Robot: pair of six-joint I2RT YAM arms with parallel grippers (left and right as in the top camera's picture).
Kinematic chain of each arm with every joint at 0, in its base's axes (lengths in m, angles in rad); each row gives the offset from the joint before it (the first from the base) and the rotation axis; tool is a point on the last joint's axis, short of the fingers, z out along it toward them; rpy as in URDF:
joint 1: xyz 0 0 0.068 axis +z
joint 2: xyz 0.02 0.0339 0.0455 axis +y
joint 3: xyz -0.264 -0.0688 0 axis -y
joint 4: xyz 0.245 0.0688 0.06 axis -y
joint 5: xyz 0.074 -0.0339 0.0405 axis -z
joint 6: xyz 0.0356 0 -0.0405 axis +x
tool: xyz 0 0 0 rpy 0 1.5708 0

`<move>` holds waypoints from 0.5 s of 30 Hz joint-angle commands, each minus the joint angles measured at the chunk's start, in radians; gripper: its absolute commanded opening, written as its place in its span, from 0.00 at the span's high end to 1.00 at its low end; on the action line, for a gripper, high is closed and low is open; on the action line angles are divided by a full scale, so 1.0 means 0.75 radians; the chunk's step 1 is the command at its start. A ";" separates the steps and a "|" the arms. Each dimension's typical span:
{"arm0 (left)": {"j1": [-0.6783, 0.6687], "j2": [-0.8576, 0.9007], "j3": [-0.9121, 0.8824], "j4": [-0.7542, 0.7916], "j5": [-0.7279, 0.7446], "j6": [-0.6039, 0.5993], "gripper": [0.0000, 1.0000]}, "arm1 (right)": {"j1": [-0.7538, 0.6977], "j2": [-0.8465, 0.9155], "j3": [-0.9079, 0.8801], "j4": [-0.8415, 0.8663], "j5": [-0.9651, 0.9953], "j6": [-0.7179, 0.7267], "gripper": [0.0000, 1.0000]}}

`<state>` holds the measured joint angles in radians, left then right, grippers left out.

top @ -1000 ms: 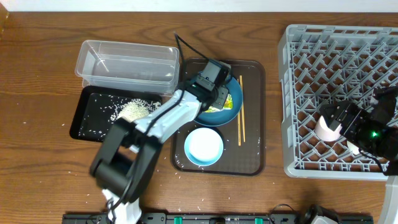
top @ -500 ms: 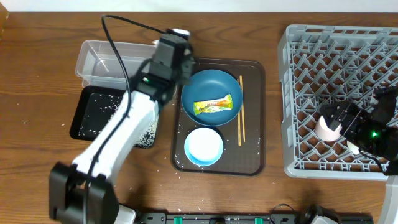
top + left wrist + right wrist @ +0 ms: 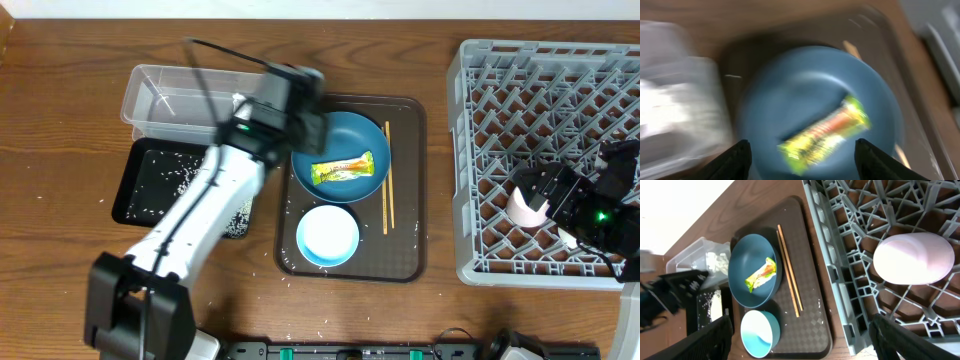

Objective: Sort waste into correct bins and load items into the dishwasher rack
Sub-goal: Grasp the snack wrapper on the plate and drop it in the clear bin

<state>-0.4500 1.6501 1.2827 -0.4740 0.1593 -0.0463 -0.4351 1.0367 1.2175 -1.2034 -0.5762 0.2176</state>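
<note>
The yellow-green snack wrapper (image 3: pixel 342 169) lies on the round blue plate (image 3: pixel 340 150). My left gripper (image 3: pixel 303 112) hovers over the plate's left edge, blurred. In the left wrist view it (image 3: pixel 807 161) stands open with the wrapper (image 3: pixel 825 132) below, between the fingers but untouched. A light blue-white bowl (image 3: pixel 328 235) and wooden chopsticks (image 3: pixel 387 180) share the brown serving tray (image 3: pixel 405 262). Something crumpled and white (image 3: pixel 715 260) lies in the clear tub (image 3: pixel 200 105). Rice covers part of the black tray (image 3: pixel 165 185). My right gripper (image 3: pixel 548 195) is open over the grey rack (image 3: pixel 545 90), beside a pink cup (image 3: pixel 914 258).
Loose rice grains dot the wooden table (image 3: pixel 60 230) round the black tray and before the brown tray. The left arm (image 3: pixel 200 215) stretches over the black tray's right end. The rack's upright pegs fill the table's right side.
My left arm swung from the plate to over the clear tub, then back to the plate's left edge. Its jaws were shut earlier and now stand apart. The right arm has not moved.
</note>
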 commanded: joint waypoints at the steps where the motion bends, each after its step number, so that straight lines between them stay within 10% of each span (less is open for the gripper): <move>1: -0.105 0.087 -0.034 -0.042 0.076 0.188 0.32 | 0.009 -0.004 0.015 -0.003 -0.005 -0.023 0.15; 15: -0.170 0.399 -0.034 -0.031 0.037 0.486 0.34 | 0.009 -0.004 0.015 -0.014 -0.005 -0.023 0.14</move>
<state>-0.5827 1.9171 1.2659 -0.4984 0.1959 0.2600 -0.4351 1.0367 1.2175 -1.2114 -0.5762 0.2157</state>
